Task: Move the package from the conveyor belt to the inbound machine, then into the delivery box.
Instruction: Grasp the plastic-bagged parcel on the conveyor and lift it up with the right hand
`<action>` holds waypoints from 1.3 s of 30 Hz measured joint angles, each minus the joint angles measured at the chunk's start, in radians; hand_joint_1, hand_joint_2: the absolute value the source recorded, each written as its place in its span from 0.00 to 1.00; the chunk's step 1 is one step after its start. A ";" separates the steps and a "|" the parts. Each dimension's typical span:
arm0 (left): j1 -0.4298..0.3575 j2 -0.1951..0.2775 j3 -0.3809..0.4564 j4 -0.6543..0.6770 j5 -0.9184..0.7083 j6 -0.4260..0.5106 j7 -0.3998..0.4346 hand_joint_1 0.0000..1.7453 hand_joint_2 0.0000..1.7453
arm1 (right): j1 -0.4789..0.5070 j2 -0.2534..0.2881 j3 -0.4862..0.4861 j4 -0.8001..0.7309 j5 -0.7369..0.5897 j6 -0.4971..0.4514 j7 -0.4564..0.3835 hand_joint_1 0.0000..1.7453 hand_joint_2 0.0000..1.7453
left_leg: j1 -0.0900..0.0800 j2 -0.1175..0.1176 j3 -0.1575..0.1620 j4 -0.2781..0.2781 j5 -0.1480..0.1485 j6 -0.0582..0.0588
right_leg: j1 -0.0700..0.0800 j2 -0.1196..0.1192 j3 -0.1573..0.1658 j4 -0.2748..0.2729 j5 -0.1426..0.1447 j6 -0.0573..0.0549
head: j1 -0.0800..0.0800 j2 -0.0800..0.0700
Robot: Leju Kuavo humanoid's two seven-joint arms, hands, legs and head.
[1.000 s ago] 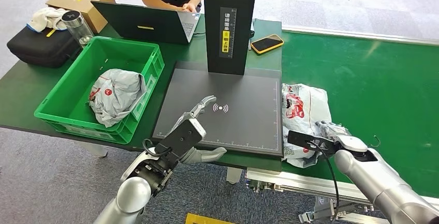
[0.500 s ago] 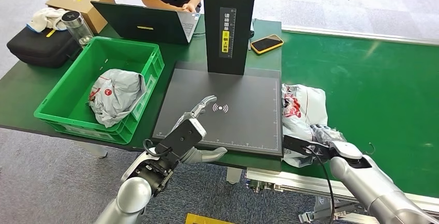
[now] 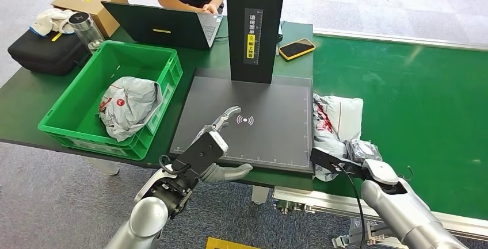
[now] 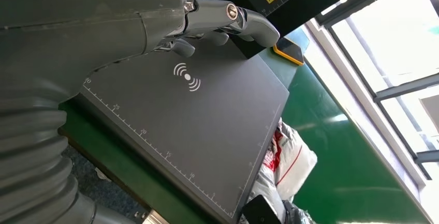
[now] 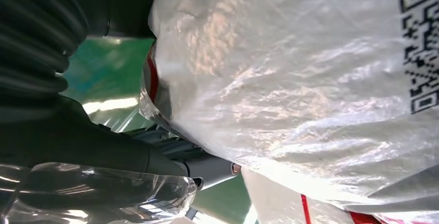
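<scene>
Two hands appear in the head view. The left hand (image 3: 221, 145) hovers over the near edge of the inbound machine (image 3: 270, 117), fingers spread and holding nothing. The right hand (image 3: 362, 152) presses against the package (image 3: 336, 123), which lies on the conveyor belt (image 3: 414, 99) just beside the machine's right edge. A second grey package (image 3: 128, 105) lies in the green delivery box (image 3: 86, 96).

Left wrist view: the fingers (image 4: 228, 17) extend apart above the machine's dark plate (image 4: 196, 125).

Right wrist view: the package (image 5: 310, 79) sits against the thumb (image 5: 207, 172); whether the fingers close around it cannot be determined.
</scene>
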 joint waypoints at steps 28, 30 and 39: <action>0.033 0.000 0.018 -0.022 -0.016 0.018 -0.008 0.00 1.00 | 0.069 0.103 -0.231 -0.076 -0.056 -0.278 -0.097 1.00 1.00 | 0.000 0.000 -0.001 0.000 0.000 0.000 | 0.000 0.000 -0.001 0.000 0.000 0.000 | 0.000 0.000; 0.033 0.000 0.018 -0.022 -0.018 0.019 -0.009 0.00 1.00 | 0.093 0.115 -0.280 -0.114 -0.093 -0.336 -0.115 1.00 1.00 | 0.000 -0.001 -0.002 0.000 0.000 0.000 | 0.000 -0.001 -0.002 0.000 0.000 0.000 | 0.000 0.000; 0.032 -0.003 0.019 -0.022 -0.021 0.022 -0.023 0.00 1.00 | 0.218 0.151 -0.529 -0.346 -0.273 -0.472 -0.226 1.00 1.00 | 0.000 -0.002 -0.005 0.000 0.000 0.000 | 0.000 -0.002 -0.004 0.000 0.000 0.000 | 0.000 0.000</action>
